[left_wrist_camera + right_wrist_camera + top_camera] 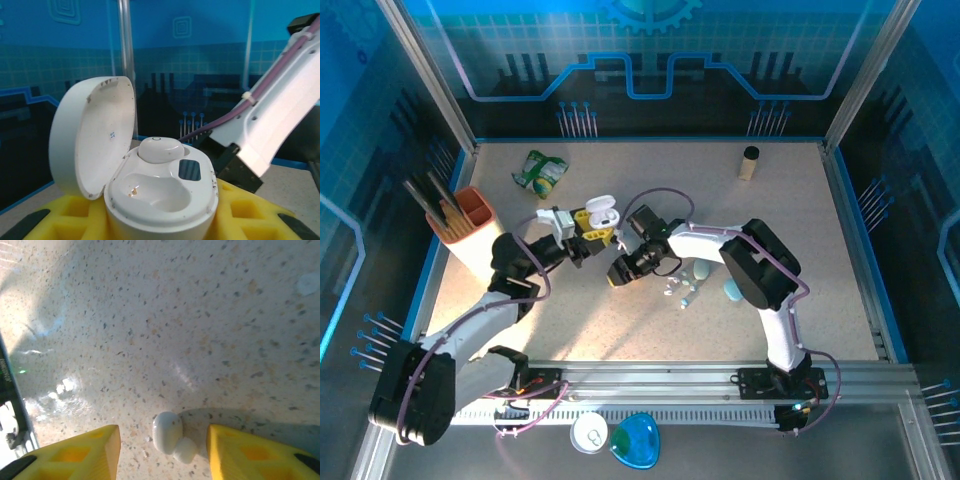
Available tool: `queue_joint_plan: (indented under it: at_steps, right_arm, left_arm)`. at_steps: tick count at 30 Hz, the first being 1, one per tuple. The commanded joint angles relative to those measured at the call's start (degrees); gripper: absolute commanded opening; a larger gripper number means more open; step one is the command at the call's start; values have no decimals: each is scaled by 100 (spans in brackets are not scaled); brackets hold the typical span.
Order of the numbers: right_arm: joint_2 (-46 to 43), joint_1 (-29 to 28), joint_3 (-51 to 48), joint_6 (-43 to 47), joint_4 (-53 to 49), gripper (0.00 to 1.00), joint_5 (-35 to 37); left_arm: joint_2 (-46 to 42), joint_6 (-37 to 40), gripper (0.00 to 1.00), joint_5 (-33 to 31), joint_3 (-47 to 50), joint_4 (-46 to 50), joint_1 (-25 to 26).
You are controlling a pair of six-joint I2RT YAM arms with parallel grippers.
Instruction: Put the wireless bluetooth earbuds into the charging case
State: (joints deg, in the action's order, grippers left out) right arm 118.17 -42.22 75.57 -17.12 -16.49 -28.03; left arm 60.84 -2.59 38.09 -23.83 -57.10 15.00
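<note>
My left gripper (161, 222) is shut on the white charging case (165, 200), its yellow fingers (75, 217) pressing both sides. The lid (92, 137) stands open to the left. One white earbud (160, 149) sits in the far socket and the near socket (155, 189) is empty. In the top view the left gripper (595, 228) holds the case (602, 210) above the table's middle. My right gripper (164, 452) is open and low over the table, with a loose white earbud (169, 432) lying between its yellow fingers (102, 450). The right gripper (620, 272) is just right of the left one.
Several tiny white and teal earbud bits (680, 290) lie right of the right gripper, beside two teal pebble cases (732, 290). An orange tool holder (470, 215) stands at the left, a green packet (542, 172) at the back, a wooden cylinder (750, 162) at the back right.
</note>
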Motion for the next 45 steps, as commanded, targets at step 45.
queue_joint_plan:
  at_steps: [45]
  right_arm:
    - [-84, -1794, 1524, -151, -2725, 48, 5255]
  left_arm:
    - [680, 345, 34, -1850, -587, 439, -1180]
